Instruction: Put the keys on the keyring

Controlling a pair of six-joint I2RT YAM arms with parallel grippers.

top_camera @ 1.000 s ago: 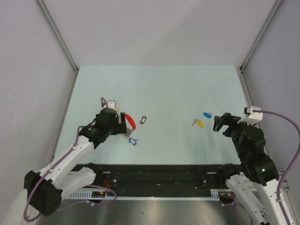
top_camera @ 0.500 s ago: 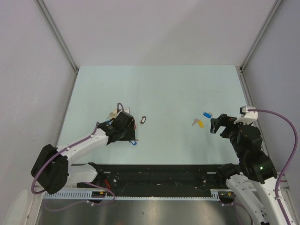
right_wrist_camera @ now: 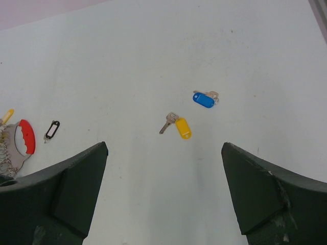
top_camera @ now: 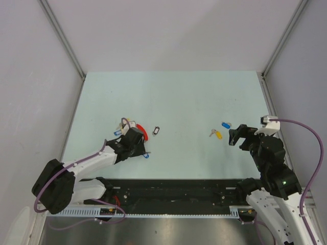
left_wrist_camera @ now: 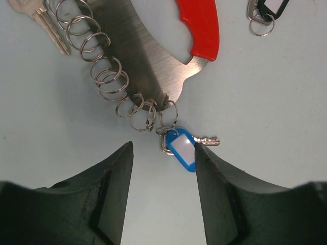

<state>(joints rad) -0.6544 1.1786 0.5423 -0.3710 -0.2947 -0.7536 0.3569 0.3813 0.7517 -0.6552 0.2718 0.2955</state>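
The keyring lies flat: a grey metal plate with a red curved section and a chain of small wire rings. It also shows in the top view. A blue-tagged key lies at its lower edge, its ring overlapping the small rings there. A black-tagged key lies apart, right of the red section. My left gripper is open and empty, just above the blue-tagged key. My right gripper is open wide and empty, far to the right.
A yellow-tagged key and a short blue tag lie on the pale table ahead of the right gripper. Grey walls stand at the left, back and right. A black rail runs along the near edge.
My left gripper swung right over the keyring, then drew back a little toward me, uncovering the red section. My right gripper shifted slightly left, then stayed still.
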